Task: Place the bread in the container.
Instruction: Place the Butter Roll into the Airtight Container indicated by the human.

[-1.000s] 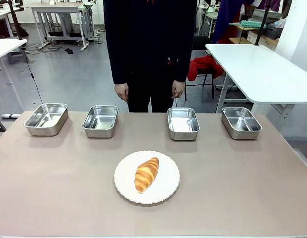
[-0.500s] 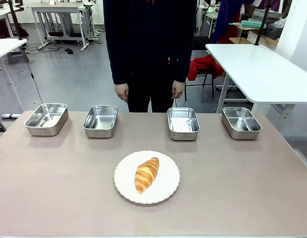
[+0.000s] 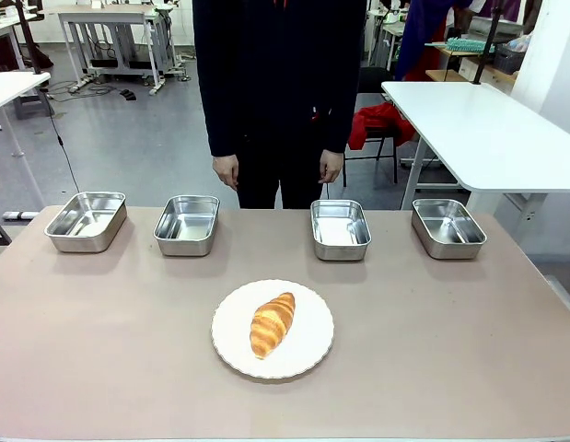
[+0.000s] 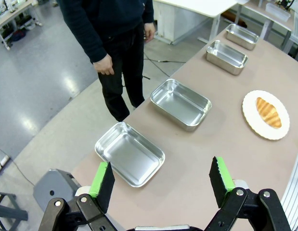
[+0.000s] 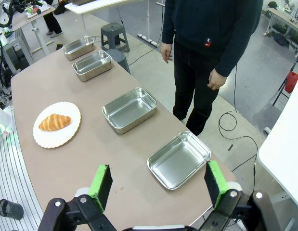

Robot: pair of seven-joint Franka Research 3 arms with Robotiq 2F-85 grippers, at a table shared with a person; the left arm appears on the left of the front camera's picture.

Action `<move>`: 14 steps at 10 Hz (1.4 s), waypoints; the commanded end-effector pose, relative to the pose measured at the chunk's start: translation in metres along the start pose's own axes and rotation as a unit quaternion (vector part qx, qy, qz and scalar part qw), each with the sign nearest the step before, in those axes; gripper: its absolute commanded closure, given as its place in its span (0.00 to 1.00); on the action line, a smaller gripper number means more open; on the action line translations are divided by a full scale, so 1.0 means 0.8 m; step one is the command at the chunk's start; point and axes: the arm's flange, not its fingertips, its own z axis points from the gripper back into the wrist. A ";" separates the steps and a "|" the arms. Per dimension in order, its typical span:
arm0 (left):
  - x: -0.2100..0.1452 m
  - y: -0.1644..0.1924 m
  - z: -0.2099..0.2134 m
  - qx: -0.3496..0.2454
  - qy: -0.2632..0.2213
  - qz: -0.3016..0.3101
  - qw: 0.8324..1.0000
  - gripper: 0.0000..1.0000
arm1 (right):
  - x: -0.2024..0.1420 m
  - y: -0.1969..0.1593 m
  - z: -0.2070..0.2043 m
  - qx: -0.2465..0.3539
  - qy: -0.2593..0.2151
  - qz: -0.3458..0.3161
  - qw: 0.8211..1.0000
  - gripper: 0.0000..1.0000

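Tan table (image 3: 100,368): bread (image 3: 273,324) lies on plate (image 3: 308,354), near centre. Four pans (image 3: 82,241) (image 3: 183,247) (image 3: 341,252) (image 3: 446,250) stand apart in a row at far edge, bare tabletop between; behind them a person (image 3: 280,83), hands down. Above table ends, left gripper (image 4: 161,178) and right gripper (image 5: 158,182) gape wide, empty

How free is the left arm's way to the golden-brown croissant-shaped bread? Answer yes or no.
Probably yes: the left claw hangs open, the bread lies uncovered on the round white scallop-edged plate, and only bare beige tabletop lies between them.
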 end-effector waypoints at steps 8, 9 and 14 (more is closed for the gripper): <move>0.001 -0.001 0.001 0.000 -0.004 -0.007 1.000 0.00 | 0.002 0.002 0.000 0.000 -0.007 0.004 1.000 0.00; 0.001 -0.001 0.001 0.000 -0.004 -0.007 1.000 0.00 | 0.002 0.002 0.000 0.000 -0.007 0.004 1.000 0.00; 0.001 -0.001 0.001 0.000 -0.004 -0.007 1.000 0.00 | 0.002 0.002 0.000 0.000 -0.007 0.004 1.000 0.00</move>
